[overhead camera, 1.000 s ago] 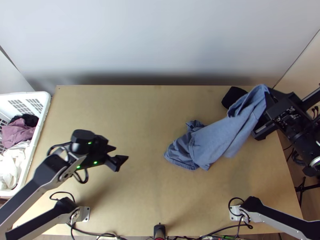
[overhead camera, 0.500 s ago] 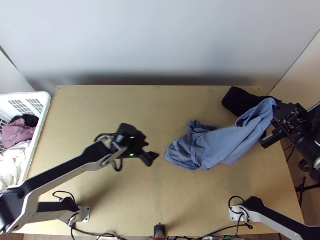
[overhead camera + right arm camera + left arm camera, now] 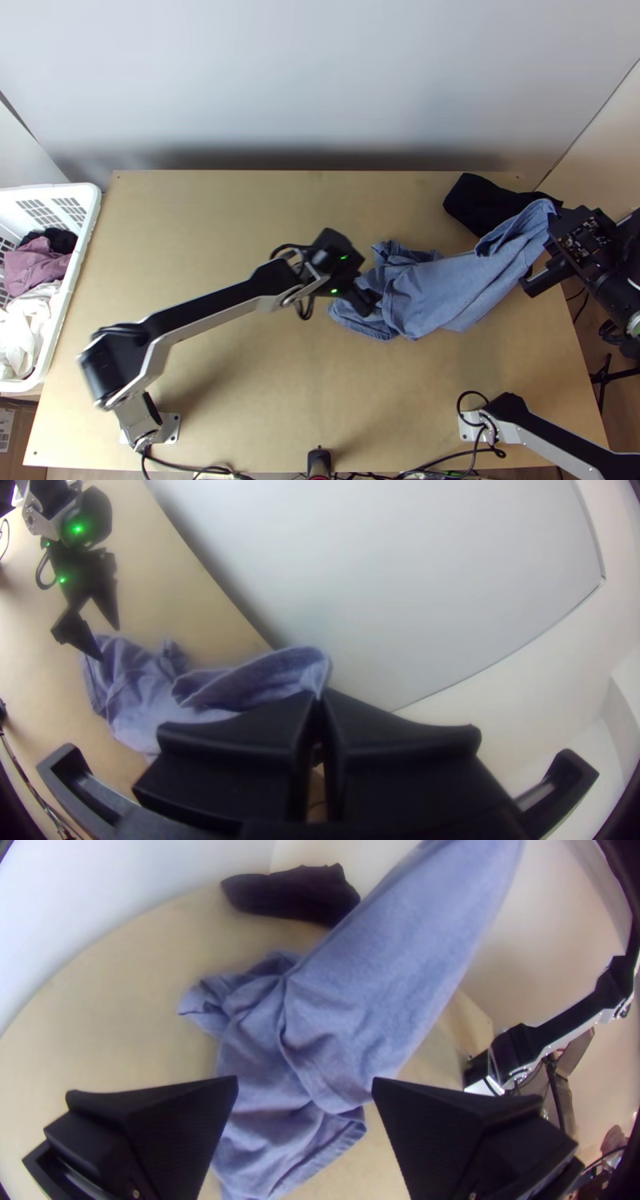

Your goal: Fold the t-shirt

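Lying near t-shirt (image 3: 448, 288), black cloth (image 3: 484, 203), basket (image 3: 83, 248) far left

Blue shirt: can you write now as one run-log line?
right pincer: shut on blue shirt | left pincer: open over its bunched end | black cloth: far right

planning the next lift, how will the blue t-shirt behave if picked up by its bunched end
The blue cloth t-shirt will likely hang floppy, since it already drapes loosely from the black right tool. Its crumpled end probably comes up as a wad, given the overlapping folds there. It looks fairly light.
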Tool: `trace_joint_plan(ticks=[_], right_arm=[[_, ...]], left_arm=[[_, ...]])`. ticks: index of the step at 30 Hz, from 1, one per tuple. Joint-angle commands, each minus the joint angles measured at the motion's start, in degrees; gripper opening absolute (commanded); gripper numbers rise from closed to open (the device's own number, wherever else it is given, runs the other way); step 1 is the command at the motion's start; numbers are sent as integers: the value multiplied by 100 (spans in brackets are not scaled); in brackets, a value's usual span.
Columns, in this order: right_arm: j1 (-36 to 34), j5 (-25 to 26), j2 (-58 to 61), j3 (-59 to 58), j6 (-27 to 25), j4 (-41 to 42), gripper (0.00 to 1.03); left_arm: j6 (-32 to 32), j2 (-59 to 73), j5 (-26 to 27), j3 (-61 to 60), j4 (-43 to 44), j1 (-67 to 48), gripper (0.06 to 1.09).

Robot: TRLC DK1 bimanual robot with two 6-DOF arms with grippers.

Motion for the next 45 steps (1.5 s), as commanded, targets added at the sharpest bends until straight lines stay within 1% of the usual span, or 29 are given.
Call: trace_joint_plan(ticks=[1,5,17,23,36,38,40,41,42,45], right_arm=[[-19,3,26,0,4,42,3],[-10,3,52,-9,13,86,3],[8,-41,61,-44,13,148,3],[43,-50,79,-167,13,200,3],[78,-41,149,-290,-14,279,3],[78,-41,149,-308,-14,297,3],[69,-41,149,-352,-22,315,3],[69,-41,149,-369,-22,323,3],[78,-41,149,-404,-22,332,3],[69,-41,149,-457,-22,376,3]], left_arm=[[-98,969,-12,1009,-70,-128,104],[-98,1294,-38,1211,-167,-154,104],[-116,1488,-179,1220,-334,4,104],[-142,1576,-170,1220,-439,-5,104],[-186,2208,-144,2081,-650,-321,103],[-186,2235,-117,2143,-694,-356,98],[-186,2252,-100,2143,-712,-365,97],[-177,2279,-91,2143,-729,-365,93],[-168,2296,-47,2134,-738,-365,87],[-142,2305,102,2134,-747,-321,53]])
